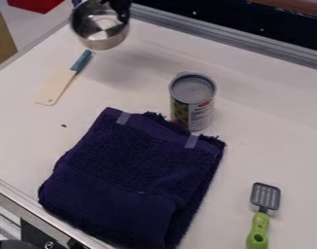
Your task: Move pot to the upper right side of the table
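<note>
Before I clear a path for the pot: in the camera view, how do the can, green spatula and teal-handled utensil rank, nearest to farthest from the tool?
1. Teal-handled utensil: upper left, nearest the tool.
2. Can: upper middle, behind the towel.
3. Green spatula: lower right.

The gripper (120,7) is cut off by the far edge, and its dark shape hides a piece of the pot's (99,29) far right rim. A red object (34,4) at far left and a brown surface (294,6) at far right are also cut off. The towel's (135,175) frayed far edge hides the near left part of the can's (192,99) base. At the near edge, the towel's lowest corner and the spatula's (259,228) handle end are cut off. 1 dark speck (63,126) at left is too small to identify.
</note>
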You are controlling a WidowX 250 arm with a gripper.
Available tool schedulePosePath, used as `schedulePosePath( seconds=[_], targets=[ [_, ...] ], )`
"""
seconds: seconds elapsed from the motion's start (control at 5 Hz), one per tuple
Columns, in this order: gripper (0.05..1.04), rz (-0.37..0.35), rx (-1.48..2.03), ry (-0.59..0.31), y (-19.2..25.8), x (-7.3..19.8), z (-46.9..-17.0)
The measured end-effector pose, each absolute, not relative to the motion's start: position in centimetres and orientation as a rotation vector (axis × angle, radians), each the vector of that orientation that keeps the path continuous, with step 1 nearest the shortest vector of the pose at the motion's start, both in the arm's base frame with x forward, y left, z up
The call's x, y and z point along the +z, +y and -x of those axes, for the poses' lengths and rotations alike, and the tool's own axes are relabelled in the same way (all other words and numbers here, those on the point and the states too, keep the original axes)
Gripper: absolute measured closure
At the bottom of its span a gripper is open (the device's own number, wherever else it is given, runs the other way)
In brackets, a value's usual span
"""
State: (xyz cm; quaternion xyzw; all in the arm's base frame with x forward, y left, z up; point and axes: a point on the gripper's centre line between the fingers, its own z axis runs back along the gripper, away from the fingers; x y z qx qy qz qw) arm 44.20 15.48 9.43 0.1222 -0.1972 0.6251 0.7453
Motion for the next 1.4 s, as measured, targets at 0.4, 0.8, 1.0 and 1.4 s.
schedulePosePath(
  seconds=[0.4, 0.8, 1.0, 1.4],
  targets=[
    [1.021, -0.251, 1.580, -0.432, 11.3, 9.4, -46.7],
    [1.021, -0.142, 1.612, -0.349, 6.6, 6.2, -46.7],
    [1.021, -0.128, 1.636, -0.323, 4.2, 6.4, -46.7],
    [1.021, -0.079, 1.694, -0.396, 0.5, 8.3, -48.6]
  ],
)
